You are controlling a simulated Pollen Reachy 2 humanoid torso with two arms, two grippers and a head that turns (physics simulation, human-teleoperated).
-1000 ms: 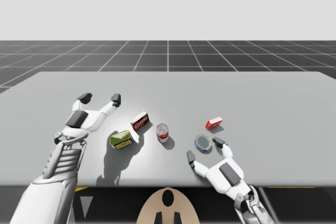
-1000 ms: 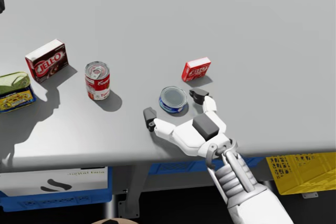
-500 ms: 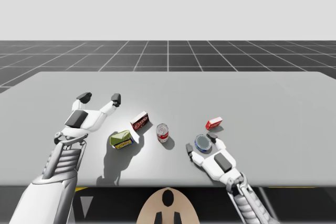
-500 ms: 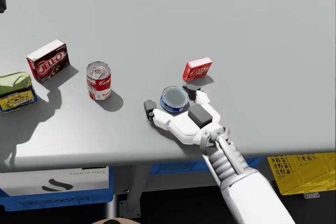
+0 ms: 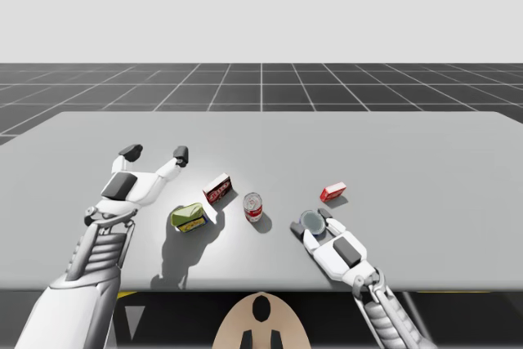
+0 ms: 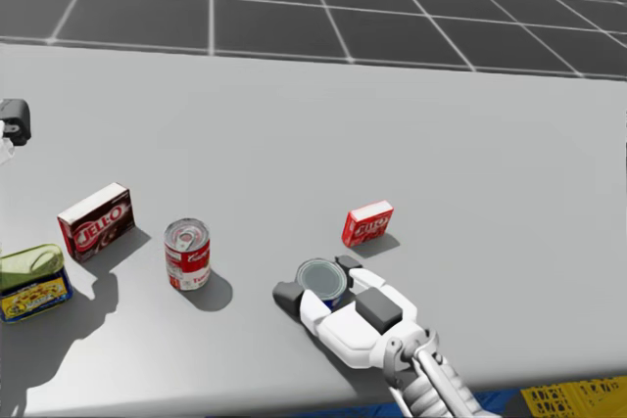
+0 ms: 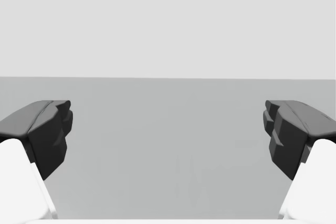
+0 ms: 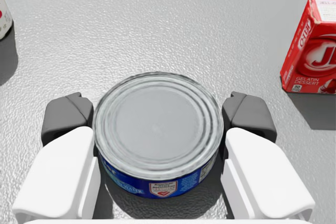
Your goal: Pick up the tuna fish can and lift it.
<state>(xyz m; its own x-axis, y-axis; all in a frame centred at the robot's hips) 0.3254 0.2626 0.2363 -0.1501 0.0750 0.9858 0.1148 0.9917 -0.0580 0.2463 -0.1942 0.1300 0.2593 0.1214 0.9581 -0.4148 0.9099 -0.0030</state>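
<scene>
The right gripper (image 5: pixel 310 221), still spread 0.5 s ago, has closed its 2 fingers against both sides of the blue tuna can (image 8: pixel 156 124), which sits on the table (image 5: pixel 409 161) at the high view's lower right of centre, so lifting looks next.

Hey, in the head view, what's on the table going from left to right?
Green and yellow rectangular tin, dark red box, red and white upright can, flat blue tuna fish can with silver lid, small red box.
</scene>
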